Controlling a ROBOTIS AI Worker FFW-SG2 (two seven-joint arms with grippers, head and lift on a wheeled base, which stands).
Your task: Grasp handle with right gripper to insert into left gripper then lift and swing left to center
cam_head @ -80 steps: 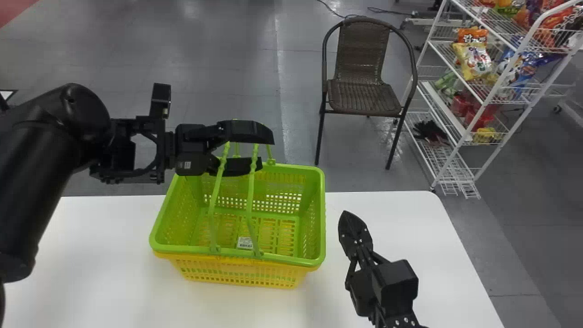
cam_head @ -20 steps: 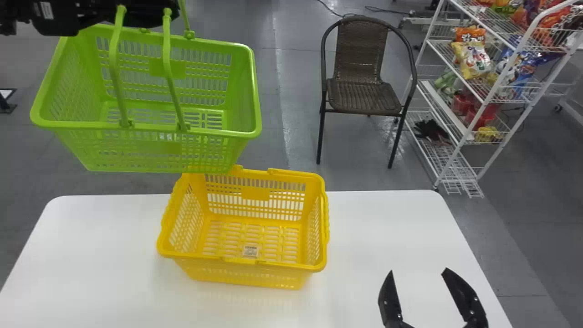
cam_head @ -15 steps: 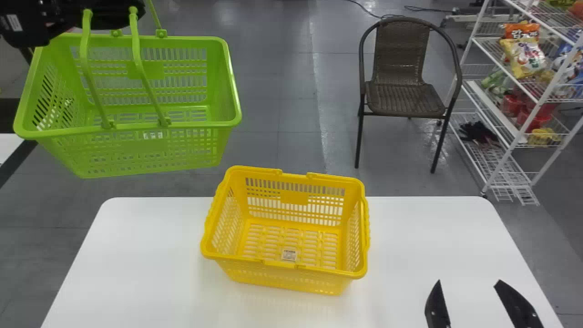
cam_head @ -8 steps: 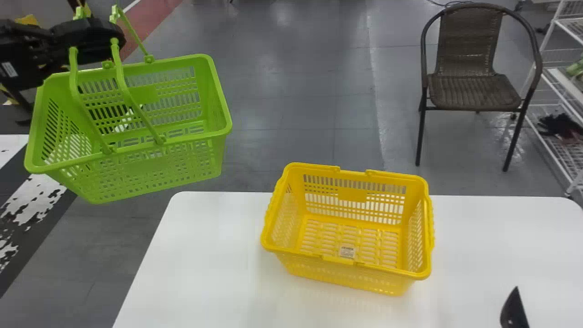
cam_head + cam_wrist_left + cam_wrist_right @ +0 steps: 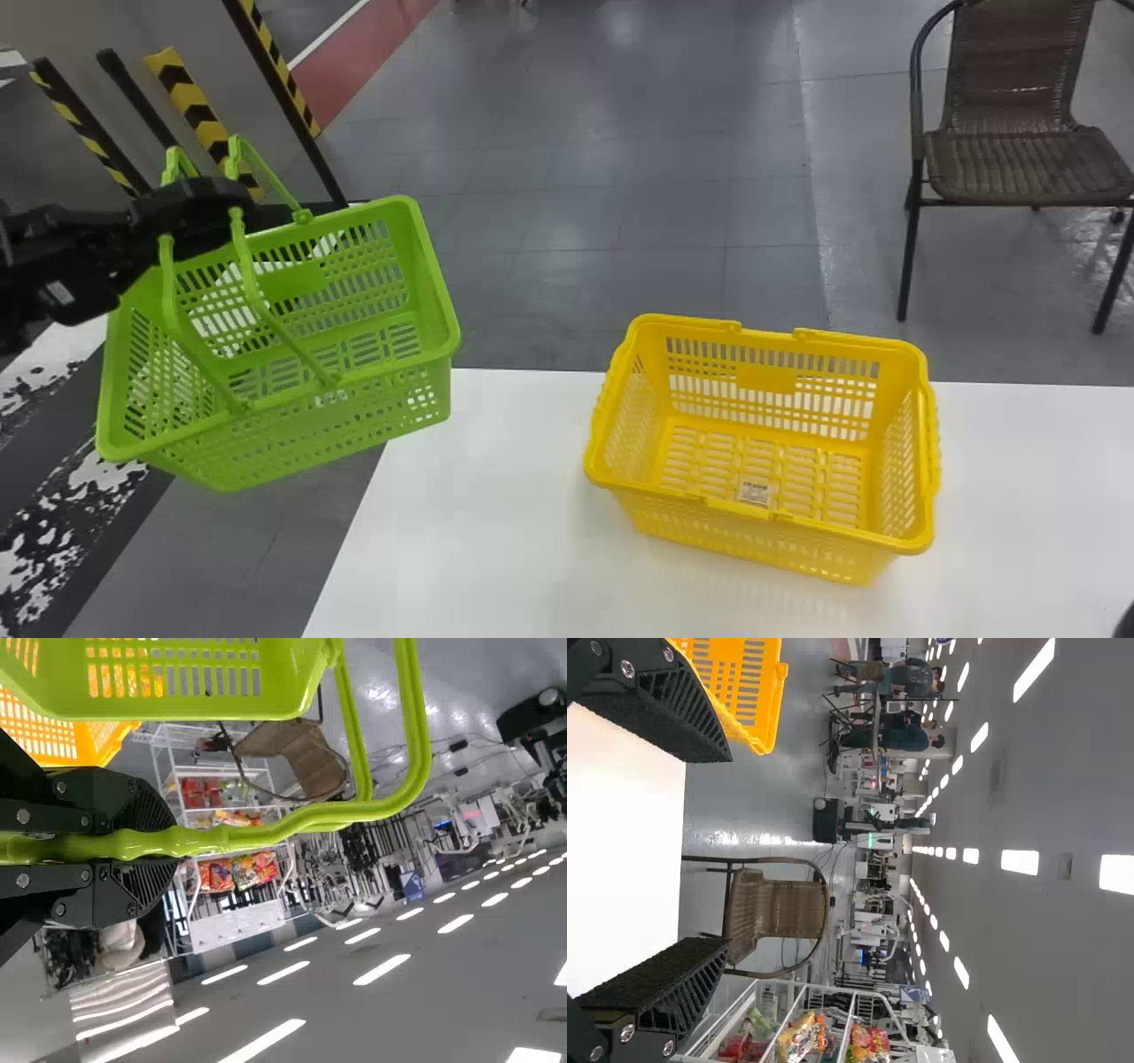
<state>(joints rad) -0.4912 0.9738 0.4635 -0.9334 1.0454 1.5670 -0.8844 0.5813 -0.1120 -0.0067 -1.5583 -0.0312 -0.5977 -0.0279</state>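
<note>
At the left, the green handle (image 5: 221, 840) is pinched between the fingers of the left gripper (image 5: 173, 843); whether both bars are held equally cannot be told. Below it the green basket (image 5: 299, 280) is hung in the air, slanted, by the left end of the white table (image 5: 496, 496). It can be judged light, its thin plastic stiff but a little springy, the bars smooth enough to slip or turn. It is best gripped at the handle's middle, where tipping is resisted most, and should be swung gently. Farther right, the yellow basket (image 5: 766, 379) is set on the table. Rightmost, the right gripper (image 5: 728, 850) is held with its fingers spread, nothing between them.
</note>
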